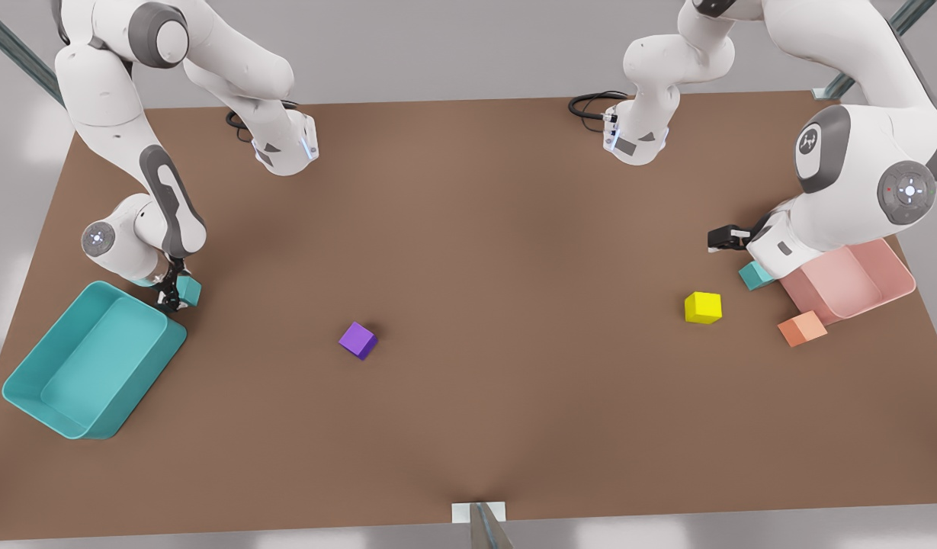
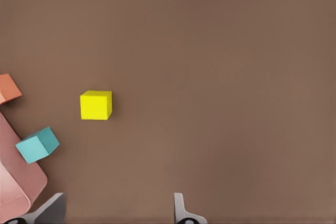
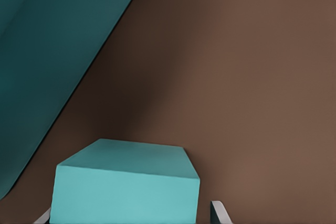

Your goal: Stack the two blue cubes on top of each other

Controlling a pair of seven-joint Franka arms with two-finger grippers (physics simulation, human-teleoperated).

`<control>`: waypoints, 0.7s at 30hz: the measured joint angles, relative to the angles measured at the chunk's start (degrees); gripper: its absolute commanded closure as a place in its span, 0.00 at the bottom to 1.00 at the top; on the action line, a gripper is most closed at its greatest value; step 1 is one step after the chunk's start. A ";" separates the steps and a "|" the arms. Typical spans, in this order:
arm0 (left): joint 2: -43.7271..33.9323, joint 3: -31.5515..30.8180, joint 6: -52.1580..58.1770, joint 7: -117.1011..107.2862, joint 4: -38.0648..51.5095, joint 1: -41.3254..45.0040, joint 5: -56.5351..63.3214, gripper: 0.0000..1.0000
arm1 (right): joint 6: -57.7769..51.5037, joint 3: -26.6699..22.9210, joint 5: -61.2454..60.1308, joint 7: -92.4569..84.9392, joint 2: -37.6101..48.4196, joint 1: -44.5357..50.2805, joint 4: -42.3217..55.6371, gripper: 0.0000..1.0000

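Right gripper [image 1: 171,297] sits low at the front view's left, just beside the far corner of the teal bin [image 1: 56,396]. Its fingers are clamped on the first blue cube [image 1: 188,290]; in the right wrist view that cube [image 3: 126,187] sits between the two finger tips, its lower part cut off by the frame edge. Whether it rests on the table [image 1: 468,427] or hangs just above, cannot tell. The bin wall [image 3: 52,61] shows dark alongside.

Left gripper [image 1: 723,238] is at the front view's right, above the table near the pink bin [image 1: 895,271]. Its fingers [image 2: 181,211] stand apart with nothing between them; in the front view they stick out dark to the left of the wrist.

Second blue cube [image 1: 755,275] lies on the table by the pink bin's left side, partly covered by the left arm; it is seen whole in the left wrist view [image 2: 38,144].

Yellow cube [image 1: 703,307] is near it, orange cube [image 1: 802,329] just in front of the pink bin, purple cube [image 1: 358,340] mid-table, well apart
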State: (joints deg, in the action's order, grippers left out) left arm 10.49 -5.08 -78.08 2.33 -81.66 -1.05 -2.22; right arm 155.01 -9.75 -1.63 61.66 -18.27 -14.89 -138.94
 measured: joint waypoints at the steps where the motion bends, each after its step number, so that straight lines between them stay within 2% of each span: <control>1: 0.01 0.00 0.07 0.00 0.00 0.01 0.00 0.00 | 0.07 0.03 0.00 -0.07 -0.14 -0.12 -0.01 0.00; 3: 0.02 0.00 0.20 0.01 -0.01 0.08 0.00 0.00 | 0.20 0.05 0.00 -0.23 -0.27 -0.19 -0.03 0.01; 4: 0.03 0.00 0.25 0.01 -0.01 0.09 0.00 0.00 | 0.25 0.06 -0.02 -0.36 -0.29 -0.21 -0.03 0.11; 6: 0.03 0.00 0.33 0.01 -0.01 0.12 0.00 0.00 | 0.30 0.07 -0.01 -0.63 -0.30 -0.18 -0.02 0.19; 17: 1.10 0.00 0.89 0.01 -0.01 -0.18 0.00 0.00 | -0.65 0.09 -0.01 -1.90 1.06 -0.15 -0.18 0.21; 21: 0.99 0.00 1.51 0.00 0.20 -0.19 0.06 0.00 | -1.39 0.17 -0.04 -2.33 0.99 -0.05 -0.18 0.28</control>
State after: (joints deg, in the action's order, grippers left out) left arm 11.48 -5.08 -76.57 2.33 -81.46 -1.24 -2.16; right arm 153.62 -9.58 -1.68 59.34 -17.28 -14.94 -139.12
